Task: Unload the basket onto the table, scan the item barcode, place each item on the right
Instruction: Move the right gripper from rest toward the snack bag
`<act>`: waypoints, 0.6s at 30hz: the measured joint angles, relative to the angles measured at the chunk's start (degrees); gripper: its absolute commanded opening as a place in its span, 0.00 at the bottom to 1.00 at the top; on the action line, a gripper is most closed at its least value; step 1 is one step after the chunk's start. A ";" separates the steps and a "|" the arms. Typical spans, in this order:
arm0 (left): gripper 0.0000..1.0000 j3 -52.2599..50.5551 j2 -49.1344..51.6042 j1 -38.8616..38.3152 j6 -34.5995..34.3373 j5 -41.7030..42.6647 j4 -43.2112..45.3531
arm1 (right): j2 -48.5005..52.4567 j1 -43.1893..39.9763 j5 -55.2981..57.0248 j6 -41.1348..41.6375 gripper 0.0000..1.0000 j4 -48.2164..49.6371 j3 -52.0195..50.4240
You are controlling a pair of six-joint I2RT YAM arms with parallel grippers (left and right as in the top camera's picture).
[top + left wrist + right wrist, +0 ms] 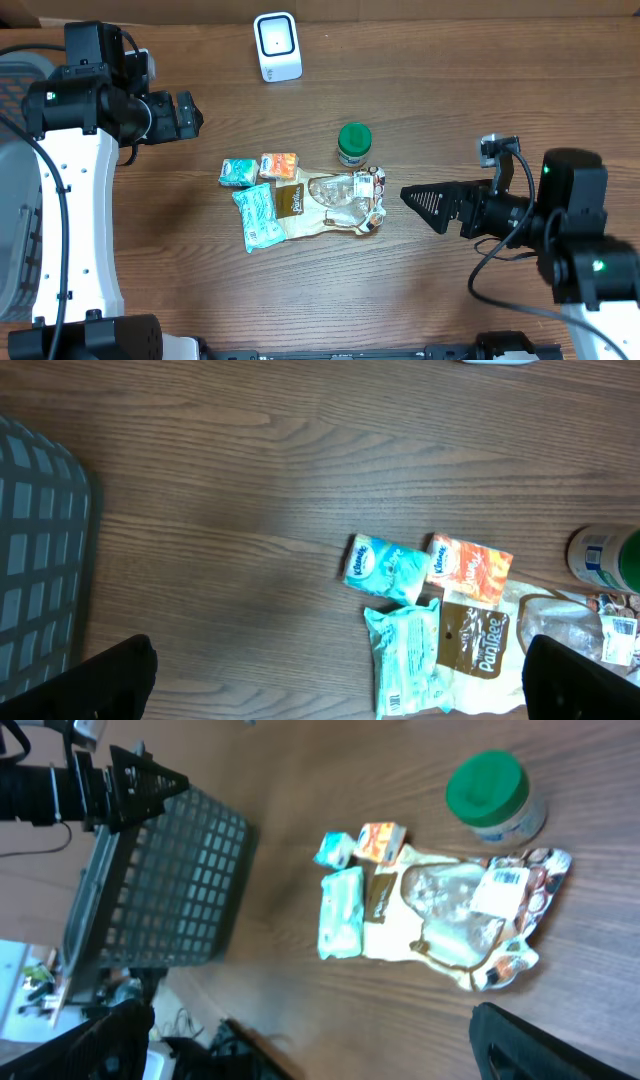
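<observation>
While both claws are standing spread wide with nothing between their fingers, the right gripper (412,198) is hovering just to the right of a small heap of goods. Its tips are pointing at the snack bag (335,205) and are not touching it. The left gripper (195,117) is hanging well apart from the heap, off to its far left over bare table (450,90).

The snack bag is lying flat near the middle of the table, its clear front facing up. A white barcode sticker (497,892) is showing at the end nearest the right gripper. A green-lidded jar (354,143) is standing upright just behind the bag. A teal wipes pack (258,216) is lying against the bag's other end. Behind that pack, a small teal tissue pack (238,172) and an orange tissue pack (278,165) are sitting side by side, touching.

The white scanner (277,46) is standing at the far edge, well apart from the goods. A grey basket (15,200) is sitting at the table's left side.
</observation>
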 measured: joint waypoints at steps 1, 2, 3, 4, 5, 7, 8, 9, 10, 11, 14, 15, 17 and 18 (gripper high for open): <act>1.00 0.00 0.00 -0.02 0.00 0.00 0.02 | 1.18 0.00 0.44 -0.42 1.00 -2.75 1.75; 1.00 0.00 0.00 0.00 0.00 0.00 0.00 | 2.19 0.00 1.01 -0.68 1.00 -5.07 3.23; 1.00 0.00 0.00 0.00 0.00 0.02 0.00 | 3.28 0.00 2.21 -1.20 1.00 -7.56 4.79; 1.00 0.00 0.00 0.00 0.00 0.00 0.00 | 3.93 0.00 3.28 -1.42 1.00 -9.11 5.57; 0.99 0.00 0.00 0.00 0.00 0.00 0.00 | 4.44 0.00 4.42 -1.62 1.00 -10.43 6.10; 0.99 0.00 0.00 0.00 0.00 0.00 0.00 | 5.14 0.00 6.78 -2.01 1.00 -12.39 6.40; 1.00 0.00 0.00 0.00 0.00 0.00 0.00 | 5.40 0.00 8.15 -2.16 1.00 -13.22 6.40; 1.00 0.00 0.00 -0.02 0.00 0.00 0.00 | 5.64 0.00 9.44 -2.27 1.00 -13.60 6.40; 1.00 0.00 0.00 -0.02 -0.02 0.00 0.00 | 5.73 0.00 10.34 -2.32 1.00 -13.60 6.40; 0.99 0.00 0.00 -0.02 0.00 0.00 0.00 | 5.75 0.00 11.28 -2.38 1.00 -13.40 6.40; 1.00 0.00 0.00 -0.02 0.00 0.00 0.00 | 5.75 0.00 13.14 -2.40 1.00 -12.63 6.45; 1.00 0.00 0.00 0.00 0.00 0.00 0.00 | 5.75 0.00 13.40 -2.43 1.00 -12.66 6.45; 1.00 0.00 0.00 0.00 0.00 0.00 0.00 | 5.75 0.00 13.84 -2.43 1.00 -12.63 6.45; 1.00 0.00 0.00 -0.02 -0.02 0.00 0.00 | 5.75 0.00 14.03 -2.43 1.00 -12.63 6.45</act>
